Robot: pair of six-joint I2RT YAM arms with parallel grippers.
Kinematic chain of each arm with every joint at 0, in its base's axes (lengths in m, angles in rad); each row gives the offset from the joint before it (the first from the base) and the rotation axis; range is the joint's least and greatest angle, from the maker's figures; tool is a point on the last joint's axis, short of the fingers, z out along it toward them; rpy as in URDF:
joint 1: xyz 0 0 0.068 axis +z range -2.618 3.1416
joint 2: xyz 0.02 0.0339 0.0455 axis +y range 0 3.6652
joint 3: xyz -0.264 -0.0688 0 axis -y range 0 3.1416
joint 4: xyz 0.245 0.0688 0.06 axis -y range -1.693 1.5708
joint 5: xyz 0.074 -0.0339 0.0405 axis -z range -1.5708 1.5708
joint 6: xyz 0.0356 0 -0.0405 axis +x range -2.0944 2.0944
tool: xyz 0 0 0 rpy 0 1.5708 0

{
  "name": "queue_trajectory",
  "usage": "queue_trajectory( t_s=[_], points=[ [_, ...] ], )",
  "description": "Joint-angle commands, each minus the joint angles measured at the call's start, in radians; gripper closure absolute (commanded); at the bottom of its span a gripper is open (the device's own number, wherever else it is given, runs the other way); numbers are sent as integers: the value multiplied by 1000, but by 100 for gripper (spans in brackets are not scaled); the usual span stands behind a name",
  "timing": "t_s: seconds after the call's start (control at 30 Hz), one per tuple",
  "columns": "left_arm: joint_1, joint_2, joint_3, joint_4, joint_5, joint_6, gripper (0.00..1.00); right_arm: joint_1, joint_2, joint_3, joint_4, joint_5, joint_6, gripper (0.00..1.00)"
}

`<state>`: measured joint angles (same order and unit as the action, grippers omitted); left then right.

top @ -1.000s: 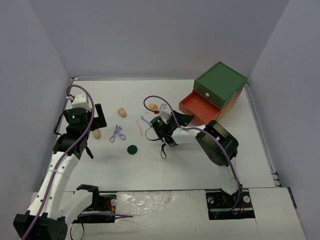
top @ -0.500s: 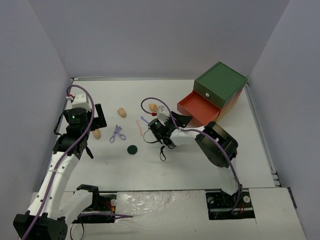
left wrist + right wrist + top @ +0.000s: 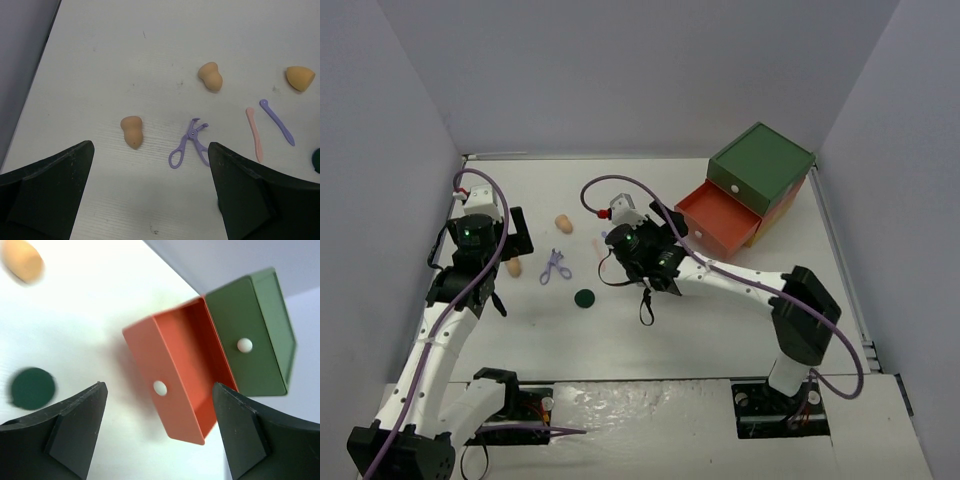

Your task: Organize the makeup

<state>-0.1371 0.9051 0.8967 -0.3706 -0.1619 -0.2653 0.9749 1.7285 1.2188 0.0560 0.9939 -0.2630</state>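
Note:
The makeup lies scattered on the white table. The left wrist view shows two tan sponges [image 3: 132,131] [image 3: 210,76], a third sponge [image 3: 300,77], the lilac scissor-like tool [image 3: 192,147], a pink stick [image 3: 254,132] and a lilac stick [image 3: 277,122]. One dark green disc [image 3: 584,298] lies nearer the front. My left gripper [image 3: 150,144] [image 3: 517,235] hovers open above the leftmost sponge, holding nothing. My right gripper [image 3: 159,385] [image 3: 668,232] is open and empty, facing the red drawer [image 3: 180,385]. Another disc [image 3: 32,387] lies to its left.
The drawer chest [image 3: 760,165] has a green top and stands at the back right, its red drawer [image 3: 718,215] pulled out toward the middle. Nothing shows in the visible part of the drawer. Grey walls enclose the table on three sides.
My right gripper has opened wide. Its wrist has shifted left and its elbow has stretched out to the right. The sponge beside it is now hidden in the top view. The left arm is still.

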Motion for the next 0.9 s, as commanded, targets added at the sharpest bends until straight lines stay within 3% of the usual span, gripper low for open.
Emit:
queue_trajectory(
  t_s=[0.0,0.2,0.33,0.47,0.67,0.87],
  points=[
    [8,-15,45,25,-11,-2,3,-18,-144,64,-99,-264,150,16],
    [8,-21,47,22,-11,4,3,-102,-138,56,-110,-603,289,17],
    [8,-14,50,21,-7,6,3,-148,-87,48,-102,-707,393,21],
    [10,-6,53,14,-7,5,3,-169,-26,38,-72,-743,458,26],
    [10,3,54,12,-11,6,3,-190,76,19,5,-757,529,42],
    [10,12,56,12,-11,6,3,-200,146,-2,54,-771,564,48]
  ],
)
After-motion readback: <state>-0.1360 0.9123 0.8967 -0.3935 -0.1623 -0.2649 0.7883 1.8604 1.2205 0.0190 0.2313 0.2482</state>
